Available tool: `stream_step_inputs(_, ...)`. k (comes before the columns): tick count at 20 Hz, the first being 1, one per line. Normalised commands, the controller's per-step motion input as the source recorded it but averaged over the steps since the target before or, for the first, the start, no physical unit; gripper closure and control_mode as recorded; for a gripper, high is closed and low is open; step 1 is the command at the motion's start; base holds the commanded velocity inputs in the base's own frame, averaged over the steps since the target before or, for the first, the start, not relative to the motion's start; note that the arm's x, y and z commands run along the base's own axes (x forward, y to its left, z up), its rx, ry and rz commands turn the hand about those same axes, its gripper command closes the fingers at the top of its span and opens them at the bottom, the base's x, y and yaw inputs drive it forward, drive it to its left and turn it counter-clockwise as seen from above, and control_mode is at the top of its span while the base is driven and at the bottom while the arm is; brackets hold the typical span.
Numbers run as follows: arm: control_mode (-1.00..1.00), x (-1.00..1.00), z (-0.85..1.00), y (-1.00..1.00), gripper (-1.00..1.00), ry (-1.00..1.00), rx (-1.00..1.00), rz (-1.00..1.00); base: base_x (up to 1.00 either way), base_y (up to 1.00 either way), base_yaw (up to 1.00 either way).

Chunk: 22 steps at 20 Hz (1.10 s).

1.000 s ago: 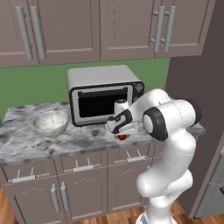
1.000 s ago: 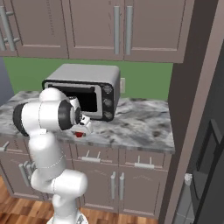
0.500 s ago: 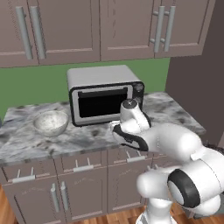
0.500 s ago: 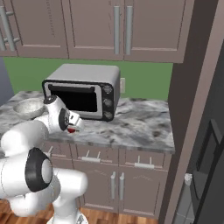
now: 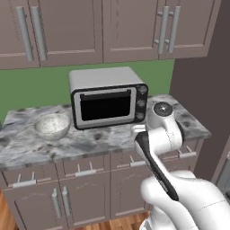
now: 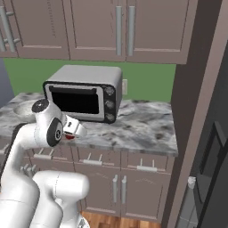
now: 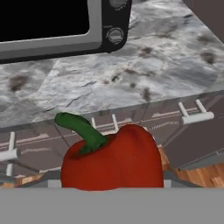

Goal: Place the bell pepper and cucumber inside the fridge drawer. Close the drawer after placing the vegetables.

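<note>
The bell pepper [image 7: 113, 162], bright red with a curved green stem, sits close up at the bottom of the hand view, held in the air above the counter's front edge and the cabinet fronts. In the right base view my gripper [image 6: 75, 130] is shut on it, and a sliver of the red bell pepper [image 6: 69, 137] shows under the white hand, in front of the toaster oven. In the left base view my own arm hides the hand. The cucumber and the fridge drawer are out of view.
A grey toaster oven [image 5: 108, 102] stands at the back of the marble counter [image 6: 138, 129], with a pale bowl [image 5: 52, 126] to its left. Brown cabinet drawers [image 5: 85, 170] run below the counter. The dark fridge front [image 6: 213, 147] rises at the right.
The arm has swung and folded, carrying the bell pepper from over the counter by the oven out to the counter's front edge. The grip on the pepper has held.
</note>
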Motion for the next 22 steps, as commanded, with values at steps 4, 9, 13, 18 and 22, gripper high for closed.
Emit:
stream_step_inputs(4,-1.0,-1.0,0.25,-0.14,1.0,0.01,0.0,0.0,0.0,0.0,0.0)
stream_step_inputs(9,-1.0,-0.62,-0.19,0.09,1.0,0.07,-0.04,0.0,0.0,0.0,0.0)
stream_step_inputs(13,-1.0,0.0,-0.04,0.04,1.0,0.06,-0.01,0.0,0.0,0.0,0.0)
stream_step_inputs(18,1.0,-0.13,-0.12,0.0,1.0,0.0,0.0,0.0,-0.2,0.0,0.0)
stream_step_inputs(22,1.0,0.0,0.0,0.0,1.0,0.0,0.0,0.0,-1.0,0.0,-0.06)
